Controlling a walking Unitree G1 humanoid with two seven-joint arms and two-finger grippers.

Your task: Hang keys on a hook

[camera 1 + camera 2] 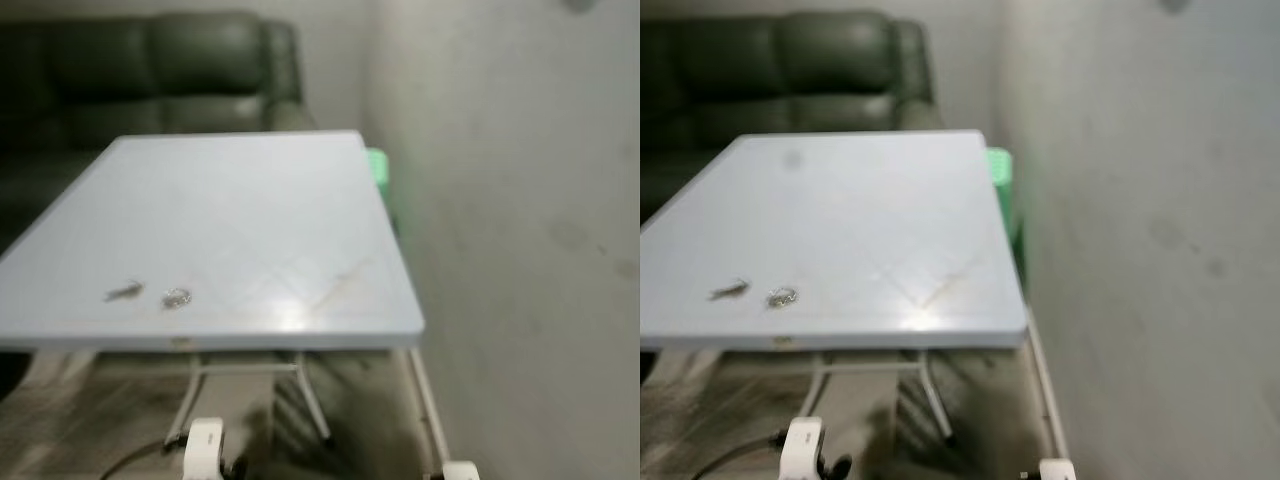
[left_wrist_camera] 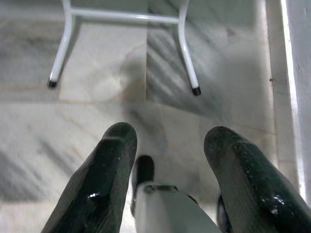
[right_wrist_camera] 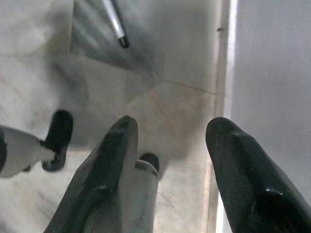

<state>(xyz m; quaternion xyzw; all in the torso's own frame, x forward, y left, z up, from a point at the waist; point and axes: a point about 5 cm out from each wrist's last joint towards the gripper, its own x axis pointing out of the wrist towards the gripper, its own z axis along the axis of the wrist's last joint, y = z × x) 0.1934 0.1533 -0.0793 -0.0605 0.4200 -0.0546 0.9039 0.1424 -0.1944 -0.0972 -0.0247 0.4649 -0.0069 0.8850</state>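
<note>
Keys not yet picked up

Both hands hang low over the floor, left hand (image 2: 165,145) and right hand (image 3: 170,141) spread open, empty. Keys (image 1: 150,294) lie near worktop (image 1: 300,180) front edge, just left of the middle, closer to left hand, long axis along that edge.

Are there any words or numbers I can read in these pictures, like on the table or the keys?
None: no words, numbers or labels can be read. The table, wall and sofa look plain. The keys and key ring are too small and blurred to show any marking.
</note>
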